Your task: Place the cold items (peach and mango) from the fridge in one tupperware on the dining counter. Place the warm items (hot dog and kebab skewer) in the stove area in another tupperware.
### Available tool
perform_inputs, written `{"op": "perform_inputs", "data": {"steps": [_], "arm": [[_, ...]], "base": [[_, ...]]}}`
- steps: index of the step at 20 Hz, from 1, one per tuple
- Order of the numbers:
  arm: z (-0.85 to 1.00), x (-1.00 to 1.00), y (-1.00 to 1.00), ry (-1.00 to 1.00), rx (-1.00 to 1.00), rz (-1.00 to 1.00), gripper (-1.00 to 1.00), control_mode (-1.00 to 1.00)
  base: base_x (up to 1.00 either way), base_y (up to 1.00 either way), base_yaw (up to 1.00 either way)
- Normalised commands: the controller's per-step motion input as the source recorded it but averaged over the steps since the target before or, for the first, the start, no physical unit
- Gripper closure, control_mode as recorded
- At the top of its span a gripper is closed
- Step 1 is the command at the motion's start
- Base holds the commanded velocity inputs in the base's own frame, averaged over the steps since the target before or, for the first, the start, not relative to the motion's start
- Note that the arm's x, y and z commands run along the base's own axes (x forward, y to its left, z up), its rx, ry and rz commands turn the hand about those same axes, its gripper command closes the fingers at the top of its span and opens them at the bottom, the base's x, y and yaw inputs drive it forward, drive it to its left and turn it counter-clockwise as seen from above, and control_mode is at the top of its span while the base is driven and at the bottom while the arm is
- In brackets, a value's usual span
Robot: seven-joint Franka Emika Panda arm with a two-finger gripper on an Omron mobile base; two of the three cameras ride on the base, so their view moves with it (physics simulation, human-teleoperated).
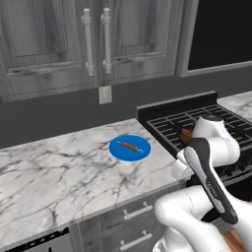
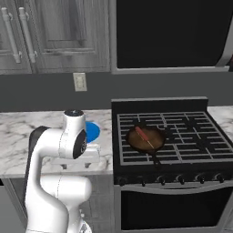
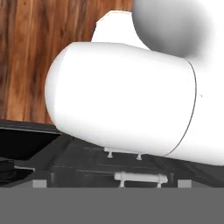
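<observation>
The kebab skewer [image 1: 130, 145] lies on a blue plate [image 1: 118, 150] on the marble counter, left of the stove. In the right base view my arm hides most of that plate [image 2: 93, 131]. The hot dog [image 2: 144, 135] rests in a dark pan [image 2: 154, 142] on the stove's front left burner; the left base view shows it [image 1: 186, 132] just behind my elbow. My arm is folded low in front of the counter. In the hand view the gripper [image 3: 112, 184] is open, tips wide apart, nothing between them. Peach, mango and tupperware are out of view.
The black stove [image 2: 191, 132] stands right of the marble counter [image 1: 59, 167]. Grey upper cabinets [image 1: 93, 39] hang above, with a wall outlet [image 1: 105, 94] below them. Drawer fronts with white handles [image 1: 138, 211] sit under the counter edge. Wood floor [image 3: 26, 57] lies beneath the hand.
</observation>
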Motion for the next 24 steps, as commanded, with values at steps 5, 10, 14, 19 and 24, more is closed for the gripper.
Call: {"op": "perform_inputs", "data": {"steps": [5,10,14,19,24], "arm": [[-0.01,0.41,-0.15,-0.06,0.14,0.08,-1.0,-1.0],[0.0,0.76,0.22,-0.08,0.08,0.06,-1.0,-1.0],[0.0,0.61,0.67,0.0,-0.01,0.01,-1.0,-1.0],[0.07,0.7,0.45,-0.02,-0.11,0.0,-1.0,-1.0],[0.16,0.89,0.08,0.0,-0.07,0.01,-1.0,-1.0]], "base": [[0.0,0.0,0.0],[0.0,0.0,0.0],[0.0,0.0,0.0],[0.0,0.0,0.0],[0.0,0.0,0.0]]}}
